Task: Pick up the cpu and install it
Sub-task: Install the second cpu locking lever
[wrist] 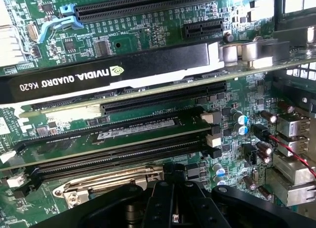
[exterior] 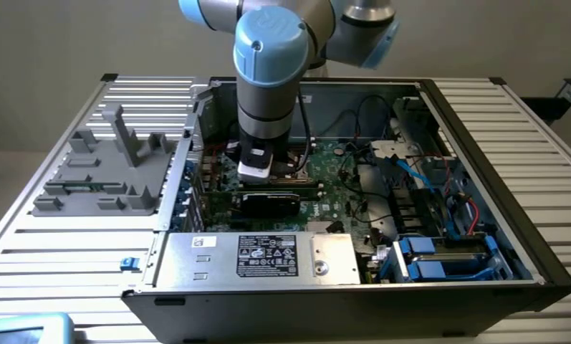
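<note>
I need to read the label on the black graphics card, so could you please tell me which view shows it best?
The wrist view: the black graphics card spans it with white lettering legible. The exterior view shows the card as a small dark block below the arm.

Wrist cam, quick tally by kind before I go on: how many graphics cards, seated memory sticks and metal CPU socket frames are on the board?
Graphics card: 1
Seated memory stick: 1
Metal CPU socket frame: 1, partly hidden
Total: 3
</note>
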You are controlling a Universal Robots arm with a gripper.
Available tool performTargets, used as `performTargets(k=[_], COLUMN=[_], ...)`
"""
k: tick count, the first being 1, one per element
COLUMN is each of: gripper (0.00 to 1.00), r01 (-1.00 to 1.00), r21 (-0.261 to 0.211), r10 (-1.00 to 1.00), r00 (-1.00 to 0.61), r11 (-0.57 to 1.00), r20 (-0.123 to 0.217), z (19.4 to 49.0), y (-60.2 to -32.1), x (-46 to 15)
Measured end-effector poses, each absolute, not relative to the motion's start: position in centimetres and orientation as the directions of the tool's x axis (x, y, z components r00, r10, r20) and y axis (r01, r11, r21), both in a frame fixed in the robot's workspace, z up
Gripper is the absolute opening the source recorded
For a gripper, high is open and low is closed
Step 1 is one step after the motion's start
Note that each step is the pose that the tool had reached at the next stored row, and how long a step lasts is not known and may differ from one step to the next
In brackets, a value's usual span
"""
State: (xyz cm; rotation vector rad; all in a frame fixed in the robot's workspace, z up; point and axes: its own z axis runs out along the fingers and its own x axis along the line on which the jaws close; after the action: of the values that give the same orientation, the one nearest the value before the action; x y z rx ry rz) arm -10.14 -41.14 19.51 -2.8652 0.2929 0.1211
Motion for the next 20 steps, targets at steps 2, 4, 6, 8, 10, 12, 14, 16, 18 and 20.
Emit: performTargets(k=[2,4,6,8,10,12,14,16,18,20], gripper=[0.11,0.11,0.11,0.11,0.11,0.11,0.11,0.11,0.11,0.11], r01=[-0.210,-0.210,-0.210,-0.210,-0.210,-0.210,-0.210,-0.210,-0.210,-0.210], r21=[-0.247,-0.247,-0.248,-0.248,-0.249,-0.249,-0.249,-0.249,-0.250,-0.250], r10=[-0.188,-0.188,-0.188,-0.188,-0.188,-0.188,-0.188,-0.188,-0.188,-0.188], r00=[0.976,0.976,0.976,0.976,0.976,0.976,0.976,0.976,0.976,0.976], r11=[-0.946,-0.946,-0.946,-0.946,-0.946,-0.946,-0.945,-0.945,-0.945,-0.945], r20=[-0.108,-0.108,-0.108,-0.109,-0.109,-0.109,-0.109,-0.109,-0.109,-0.109], z=[19.50,19.46,19.42,19.41,19.39,19.39,19.37,19.37,19.37,19.37], y=[-41.13,-41.12,-41.11,-41.10,-41.09,-41.09,-41.09,-41.09,-41.09,-41.09], x=[-10.14,-10.14,-10.14,-10.15,-10.18,-10.19,-10.24,-10.26,-10.31,-10.33])
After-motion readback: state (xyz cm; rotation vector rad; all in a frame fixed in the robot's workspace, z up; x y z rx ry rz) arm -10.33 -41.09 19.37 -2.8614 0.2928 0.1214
